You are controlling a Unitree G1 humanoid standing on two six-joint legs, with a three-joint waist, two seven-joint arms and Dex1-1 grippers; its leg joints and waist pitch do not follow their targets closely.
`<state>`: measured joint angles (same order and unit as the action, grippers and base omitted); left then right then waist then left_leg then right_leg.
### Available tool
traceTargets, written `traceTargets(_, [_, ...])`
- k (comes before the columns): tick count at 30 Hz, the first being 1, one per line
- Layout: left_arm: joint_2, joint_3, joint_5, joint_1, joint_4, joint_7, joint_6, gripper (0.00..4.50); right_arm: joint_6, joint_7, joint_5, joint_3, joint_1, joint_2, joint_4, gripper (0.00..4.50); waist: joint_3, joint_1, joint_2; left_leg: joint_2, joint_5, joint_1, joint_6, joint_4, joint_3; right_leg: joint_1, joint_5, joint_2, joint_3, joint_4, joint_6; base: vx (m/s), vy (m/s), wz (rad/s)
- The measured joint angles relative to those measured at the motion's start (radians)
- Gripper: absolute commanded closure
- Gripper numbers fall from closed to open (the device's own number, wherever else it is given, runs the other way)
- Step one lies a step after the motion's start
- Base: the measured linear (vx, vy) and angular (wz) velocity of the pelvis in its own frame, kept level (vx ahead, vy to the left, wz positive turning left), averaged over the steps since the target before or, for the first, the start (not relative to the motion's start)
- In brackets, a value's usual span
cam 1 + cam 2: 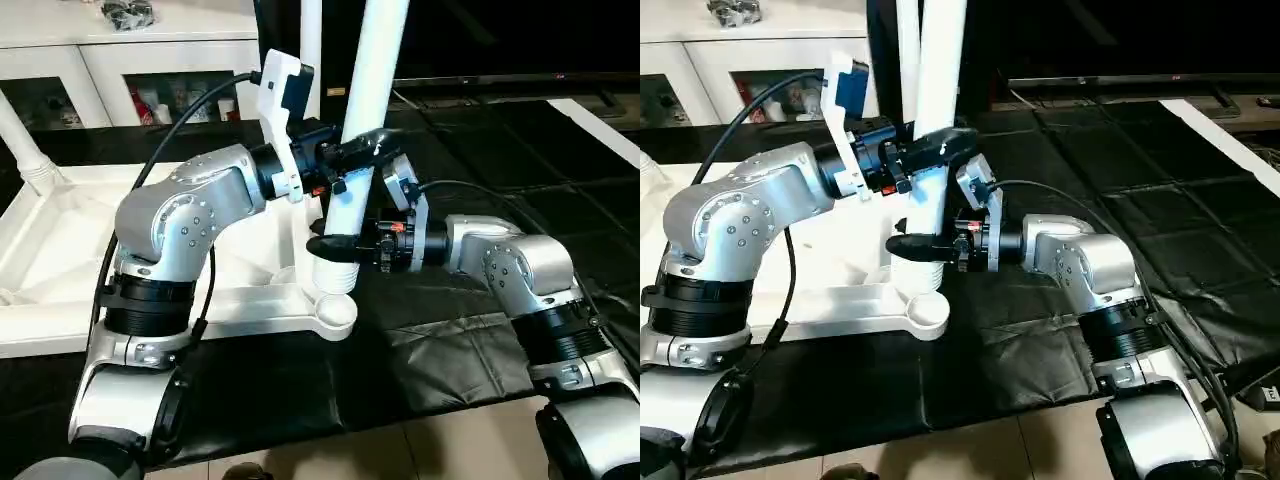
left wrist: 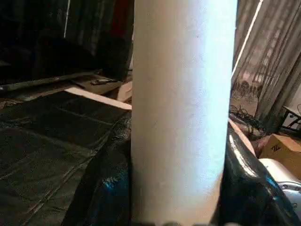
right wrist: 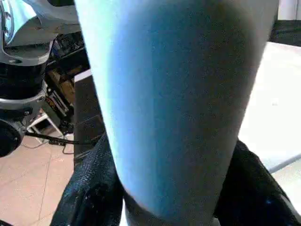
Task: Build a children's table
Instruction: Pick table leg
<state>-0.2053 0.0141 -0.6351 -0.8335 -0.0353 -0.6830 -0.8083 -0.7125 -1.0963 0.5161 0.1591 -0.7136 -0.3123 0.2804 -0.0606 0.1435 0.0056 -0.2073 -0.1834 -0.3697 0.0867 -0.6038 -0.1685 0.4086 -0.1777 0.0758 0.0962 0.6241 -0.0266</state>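
Leg (image 1: 375,70) between both tools' fingers

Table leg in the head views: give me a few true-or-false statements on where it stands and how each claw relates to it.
1. The table leg stands roughly upright, its lower end just above a corner socket of the upturned table top. True.
2. The left claw grips the leg higher up than the right claw. True.
3. The right claw hangs well clear of the leg. False: its black fingers sit on both sides of the leg's lower end, near the ribbed tip.
4. The table top lies on a bare wooden floor. False: it rests on a black sheet.
5. Another leg already stands in a far corner of the top. True.
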Motion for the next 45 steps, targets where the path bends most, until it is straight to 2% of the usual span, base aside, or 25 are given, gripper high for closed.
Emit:
traceTargets(5, [0.018,0.034,-0.023,0.001,0.0,0.012,-0.026,2.65,0.006,-0.004,0.001,-0.002,0.0,0.002,-0.004,2.5,0.0,0.0,0.0,0.0,0.0,0.0,0.0,0.0,0.0,0.0,0.0,0.0,0.0,0.0,0.0,0.0,0.0,0.0])
traceTargets(6, [0.023,0.046,-0.03,0.001,0.0,0.017,-0.035,2.09,0.007,-0.004,0.002,-0.003,-0.001,0.003,-0.005,2.51,0.0,0.0,0.0,0.0,0.0,0.0,0.0,0.0,0.0,0.0,0.0,0.0,0.0,0.0,0.0,0.0,0.0,0.0])
traceTargets(11, [0.069,0.09,-0.117,0.006,0.013,0.022,-0.052,1.78,0.019,-0.002,0.011,-0.014,-0.001,0.024,-0.008,2.53,0.0,0.0,0.0,0.0,0.0,0.0,0.0,-0.001,0.0,0.0,0.0,0.0,0.0,0.0,0.0,0.0,0.0,0.0])
traceTargets(12, [0.083,0.106,-0.129,0.006,0.013,0.027,-0.052,1.48,0.018,0.001,0.013,-0.017,-0.001,0.024,-0.01,2.53,0.0,0.0,0.0,0.0,0.0,0.0,0.0,-0.001,0.0,0.0,0.0,0.0,0.0,0.0,0.0,0.0,0.0,0.0])
traceTargets(22, [0.135,0.153,-0.159,0.012,0.038,0.062,-0.018,1.49,0.06,0.073,0.011,-0.047,0.001,0.069,-0.016,2.53,0.0,0.0,0.0,0.0,0.0,0.0,0.0,-0.001,0.0,0.0,0.0,0.0,0.0,0.0,0.0,0.0,0.0,0.0])
traceTargets(26, [0.146,0.218,-0.264,0.009,0.071,0.056,-0.014,1.49,0.069,0.16,-0.018,-0.084,0.002,0.074,0.043,2.54,0.0,0.001,-0.001,0.0,0.0,0.0,0.0,-0.001,0.0,0.0,0.0,0.0,0.0,0.0,0.0,0.0,0.0,0.0])
traceTargets(28, [0.135,0.23,-0.315,0.001,0.108,0.037,-0.022,1.49,0.078,0.195,-0.036,-0.094,0.013,0.085,0.08,2.56,0.0,0.001,0.0,0.0,0.0,0.0,0.0,-0.001,0.0,0.0,0.0,0.0,0.0,0.0,0.0,0.0,0.0,0.0])
traceTargets(32, [0.07,0.226,-0.325,0.014,0.128,-0.017,-0.046,1.49,0.109,0.234,-0.039,-0.117,0.046,0.1,0.084,2.57,0.0,-0.001,0.0,0.0,0.0,0.0,0.0,0.0,0.0,0.0,0.0,0.0,0.0,0.001,0.0,0.0,0.0,0.0])
traceTargets(36, [-0.058,0.174,-0.235,0.071,0.101,-0.09,-0.036,1.49,0.135,0.3,-0.046,-0.145,0.099,0.114,0.058,2.57,0.0,-0.004,0.002,0.0,0.0,0.002,0.001,0.0,0.0,0.0,0.0,-0.001,0.0,0.001,0.0,0.0,0.0,0.0])
traceTargets(41, [-0.195,0.035,-0.052,0.14,0.047,-0.185,0.092,1.49,0.171,0.374,-0.086,-0.152,0.151,0.118,0.002,2.57,0.0,-0.003,0.002,0.0,0.001,0.002,0.001,0.001,0.002,0.0,0.0,-0.001,0.0,0.0,0.0,0.0,0.0,0.0])
traceTargets(42, [-0.235,0.0,-0.004,0.171,0.036,-0.213,0.138,1.49,0.183,0.396,-0.1,-0.152,0.182,0.118,-0.036,2.57,0.001,-0.003,0.003,0.0,0.001,0.003,0.001,0.002,0.002,-0.001,-0.001,-0.001,-0.001,0.0,0.001,0.0,0.0,0.0])
traceTargets(45, [-0.285,-0.051,0.08,0.244,0.009,-0.263,0.208,1.49,0.196,0.441,-0.128,-0.151,0.247,0.111,-0.095,2.57,0.001,-0.004,0.004,0.0,0.0,0.002,0.001,0.002,0.002,-0.001,-0.001,-0.001,-0.001,-0.001,0.001,0.0,0.0,0.0])
